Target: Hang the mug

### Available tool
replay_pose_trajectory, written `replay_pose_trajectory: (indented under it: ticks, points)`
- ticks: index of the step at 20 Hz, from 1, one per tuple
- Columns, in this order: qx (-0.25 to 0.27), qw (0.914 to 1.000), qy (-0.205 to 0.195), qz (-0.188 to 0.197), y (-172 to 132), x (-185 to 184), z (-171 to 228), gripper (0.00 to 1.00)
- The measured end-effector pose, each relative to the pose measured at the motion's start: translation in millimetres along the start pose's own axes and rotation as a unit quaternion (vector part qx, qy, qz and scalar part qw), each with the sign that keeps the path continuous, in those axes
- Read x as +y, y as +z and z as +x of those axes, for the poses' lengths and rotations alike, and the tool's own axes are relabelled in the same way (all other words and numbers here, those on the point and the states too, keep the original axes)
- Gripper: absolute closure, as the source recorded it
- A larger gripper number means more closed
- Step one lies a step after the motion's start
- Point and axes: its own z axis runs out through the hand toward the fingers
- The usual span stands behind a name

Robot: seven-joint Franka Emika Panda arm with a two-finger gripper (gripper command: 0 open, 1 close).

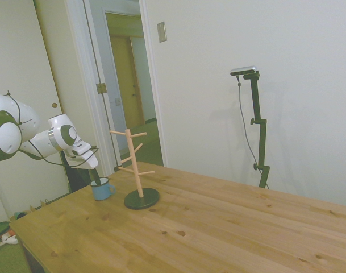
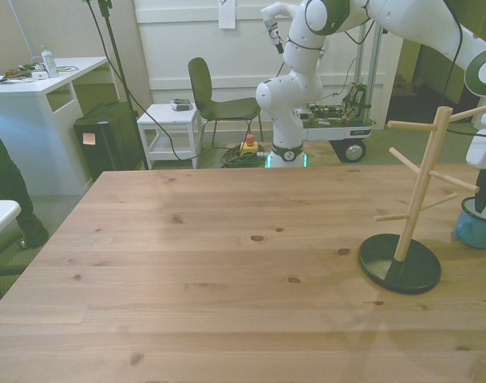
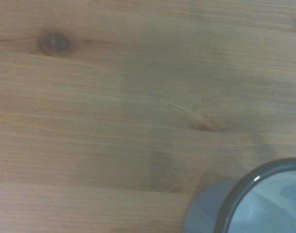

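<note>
The mug [image 1: 102, 189] is small and light blue with a dark rim. It stands upright on the wooden table [image 1: 218, 227], just beside the wooden peg stand [image 1: 137, 165] on its dark round base. In the front view the mug [image 2: 476, 226] sits at the far right edge, behind the peg stand [image 2: 422, 179]. My gripper [image 1: 96, 177] comes down from above, and its dark tip dips into the mug's mouth [image 2: 484, 199]. The wrist view shows part of the mug's rim [image 3: 264, 204] and bare wood. The handle is visible in the side view.
The table [image 2: 187, 263] stretches wide toward the front view's left. Behind it stand a dark chair [image 2: 215, 100], a small white side table [image 2: 169, 128] and a white desk [image 2: 35, 104]. A person's dark leg [image 2: 7, 191] shows at the left edge.
</note>
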Motion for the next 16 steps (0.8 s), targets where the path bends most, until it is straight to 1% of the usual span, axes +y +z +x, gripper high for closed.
replay_pose_trajectory:
  ticks: [5,16]
  points:
    - [0.002,1.0000,0.001,-0.004,7.6,-2.6,1.4,1.00]
    - [0.003,0.9999,0.002,-0.012,9.5,5.5,3.1,1.00]
